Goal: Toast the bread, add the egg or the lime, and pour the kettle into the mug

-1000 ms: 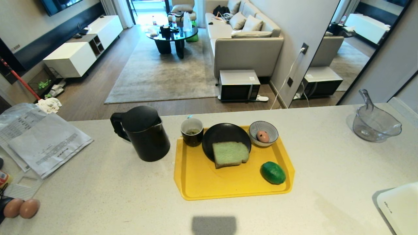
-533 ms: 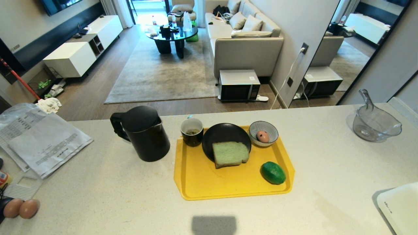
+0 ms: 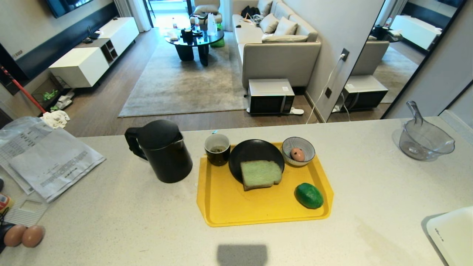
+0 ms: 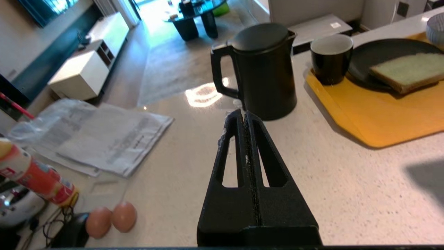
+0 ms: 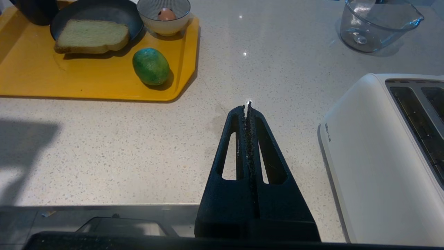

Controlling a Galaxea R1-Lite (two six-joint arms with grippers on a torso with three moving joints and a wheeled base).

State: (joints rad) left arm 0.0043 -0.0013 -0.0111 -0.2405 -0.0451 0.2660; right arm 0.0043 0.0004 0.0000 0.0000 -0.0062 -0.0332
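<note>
The pale green bread (image 3: 261, 174) lies half on a black plate (image 3: 251, 151) on the yellow tray (image 3: 236, 207). An egg (image 3: 297, 154) sits in a patterned bowl (image 3: 306, 146) at the tray's far right corner. The lime (image 3: 309, 195) rests on the tray's near right. The black mug (image 3: 217, 149) stands at the tray's far left corner, the black kettle (image 3: 162, 150) just left of the tray. My left gripper (image 4: 244, 113) is shut and empty, over the counter short of the kettle (image 4: 263, 69). My right gripper (image 5: 247, 106) is shut and empty, right of the tray. Neither arm shows in the head view.
A white toaster (image 5: 388, 156) stands at the near right. A clear glass jug (image 3: 421, 138) sits at the far right. Papers (image 3: 48, 159) lie at the left, and two loose eggs (image 3: 24, 235) near the left front edge beside a spray can (image 4: 34, 173).
Nothing in the head view has visibly moved; neither arm has entered it.
</note>
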